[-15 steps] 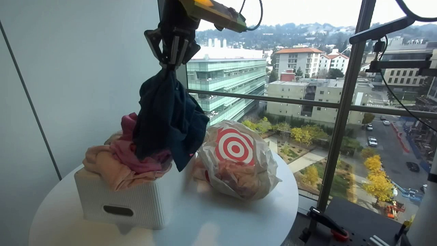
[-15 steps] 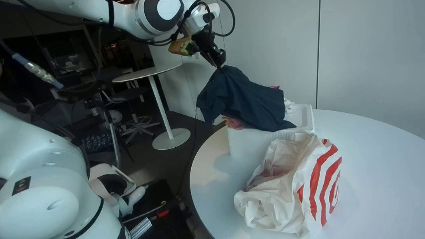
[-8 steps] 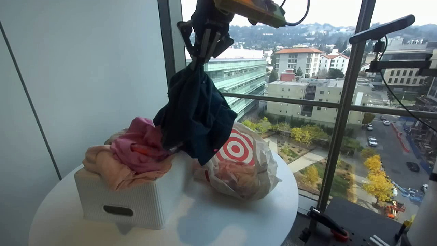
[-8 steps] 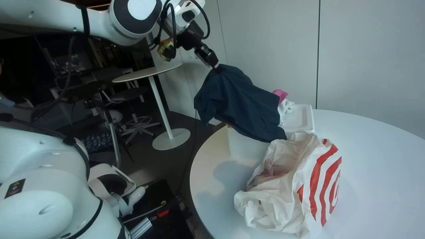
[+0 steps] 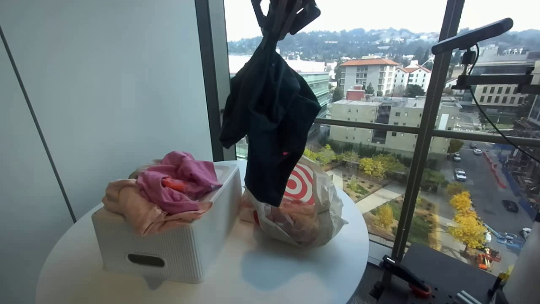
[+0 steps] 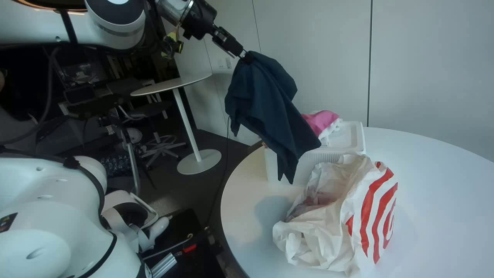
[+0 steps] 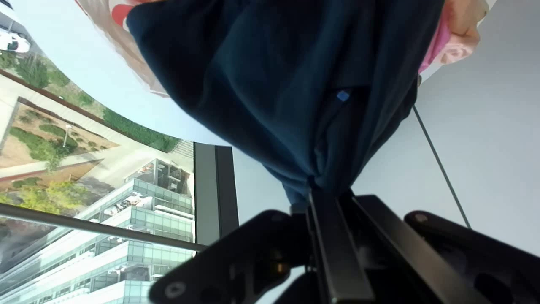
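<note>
Round table [image 6: 436, 200] below, white bin [image 5: 168, 247] and plastic bag [image 6: 335, 231] both standing near its edge, and here's the dark blue garment [image 5: 274, 105], hanging in the air over the table, just past the bin's long edge. My gripper [image 5: 271, 36] is clamped on its bunched top. Smooth does it here, I'd say: firm squeeze, no jerks, no snagging that dangling corner on the bag. And versus half a second ago? Higher, with more of the bin's top bared!

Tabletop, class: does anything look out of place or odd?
Two things look untidy: unfolded peach cloth droops over the edge of the white box above its handle slot, and the bag sags, crumpled and open-mouthed.
</note>
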You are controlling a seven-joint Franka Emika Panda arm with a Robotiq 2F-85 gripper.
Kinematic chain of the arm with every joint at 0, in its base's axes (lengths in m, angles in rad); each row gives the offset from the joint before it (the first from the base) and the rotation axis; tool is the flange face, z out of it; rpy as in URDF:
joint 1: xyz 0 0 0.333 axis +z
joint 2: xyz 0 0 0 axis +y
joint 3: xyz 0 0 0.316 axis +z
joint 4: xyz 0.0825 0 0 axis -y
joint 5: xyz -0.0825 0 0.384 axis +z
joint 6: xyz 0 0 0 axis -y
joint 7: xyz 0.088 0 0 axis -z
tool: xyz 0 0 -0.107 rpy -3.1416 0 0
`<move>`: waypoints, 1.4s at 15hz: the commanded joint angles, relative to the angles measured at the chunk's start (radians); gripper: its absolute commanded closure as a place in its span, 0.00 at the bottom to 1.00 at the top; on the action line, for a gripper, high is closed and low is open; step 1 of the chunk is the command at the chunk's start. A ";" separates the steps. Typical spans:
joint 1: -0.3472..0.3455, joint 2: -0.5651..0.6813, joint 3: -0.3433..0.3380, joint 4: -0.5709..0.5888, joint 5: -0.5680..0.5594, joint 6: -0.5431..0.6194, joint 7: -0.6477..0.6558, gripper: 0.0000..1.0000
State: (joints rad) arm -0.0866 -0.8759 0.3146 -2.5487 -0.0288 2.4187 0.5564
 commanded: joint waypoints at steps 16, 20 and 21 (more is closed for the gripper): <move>-0.185 0.207 -0.015 -0.109 -0.102 0.112 0.050 0.96; -0.273 0.224 0.063 -0.082 -0.257 0.151 0.133 0.96; -0.289 0.217 0.080 -0.076 -0.294 0.150 0.158 0.96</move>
State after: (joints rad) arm -0.3118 -0.6627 0.3337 -2.6679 -0.2246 2.5440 0.6383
